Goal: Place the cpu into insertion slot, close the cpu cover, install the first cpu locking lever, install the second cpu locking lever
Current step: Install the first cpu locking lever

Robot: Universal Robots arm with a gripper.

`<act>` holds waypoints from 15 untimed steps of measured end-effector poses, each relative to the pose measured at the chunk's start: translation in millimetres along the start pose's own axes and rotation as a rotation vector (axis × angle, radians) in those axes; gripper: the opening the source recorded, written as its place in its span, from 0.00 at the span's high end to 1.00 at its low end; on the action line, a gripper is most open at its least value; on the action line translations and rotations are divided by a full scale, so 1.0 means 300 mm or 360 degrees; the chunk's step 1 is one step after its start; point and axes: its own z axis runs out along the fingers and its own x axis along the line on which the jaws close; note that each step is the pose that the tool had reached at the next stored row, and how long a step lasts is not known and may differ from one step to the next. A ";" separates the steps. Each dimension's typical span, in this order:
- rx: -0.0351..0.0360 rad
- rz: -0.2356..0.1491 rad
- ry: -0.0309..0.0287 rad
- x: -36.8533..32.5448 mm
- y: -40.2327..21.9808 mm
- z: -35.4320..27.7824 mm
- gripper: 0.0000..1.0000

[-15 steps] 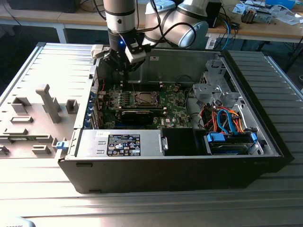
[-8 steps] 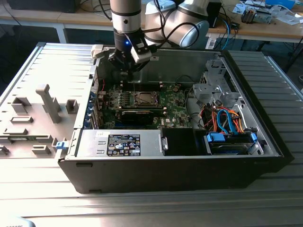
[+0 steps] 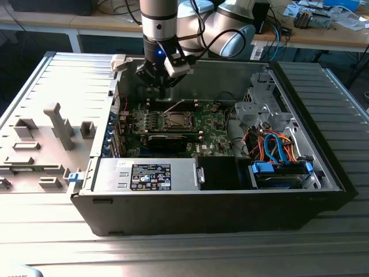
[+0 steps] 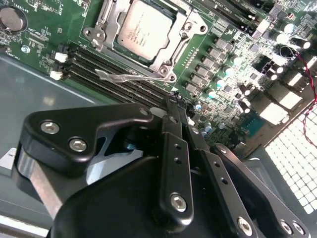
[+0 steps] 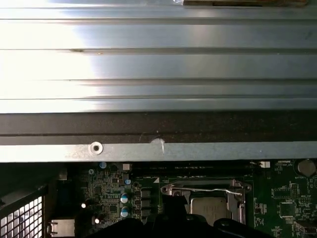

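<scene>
Cpu point(image 4: 146, 29) is seated in slot, cover point(image 4: 168, 54) shut over it. Hand point(image 4: 173, 101) is closed, empty, held beside a lever point(image 4: 119, 78), upper-centre frame.

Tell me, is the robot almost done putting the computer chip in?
Partway. The cpu sits in the insertion slot with the cpu cover down around it. The gripper, shut and empty, hovers beside a silver lever that sticks out and looks unlatched.
</scene>
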 end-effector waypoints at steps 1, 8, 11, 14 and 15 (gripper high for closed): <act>-0.0001 -0.0021 0.00005 0.000 0.000 0.000 0.89; 0.0000 -0.0036 0.00007 -0.006 0.000 0.009 0.89; -0.0002 -0.0002 0.00003 -0.025 0.002 0.047 0.89; -0.0002 0.0014 0.00003 -0.037 0.032 0.113 0.89; -0.0002 0.0014 0.00003 -0.038 0.034 0.117 0.89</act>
